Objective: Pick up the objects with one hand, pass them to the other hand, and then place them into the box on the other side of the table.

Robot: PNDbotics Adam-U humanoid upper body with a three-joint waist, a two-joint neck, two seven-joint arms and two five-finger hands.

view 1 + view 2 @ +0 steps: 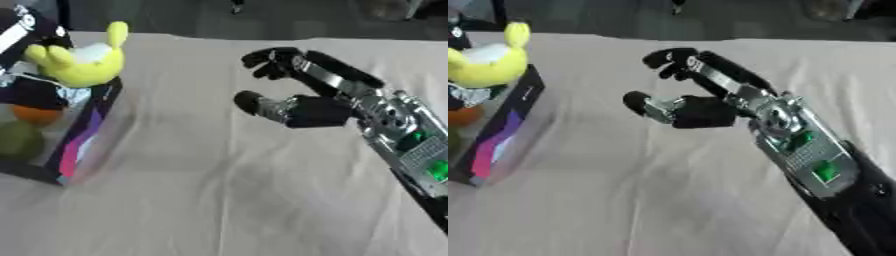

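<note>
Right hand hovered empty, fingers relaxed, above the tabletop; advisable: approach box items slowly.

Both views look steeply down from the robot's head onto the table, close above the right hand. They share almost the same scene: the hand near the middle, the box off to its left. The right eye view cuts off more of that box.
</note>
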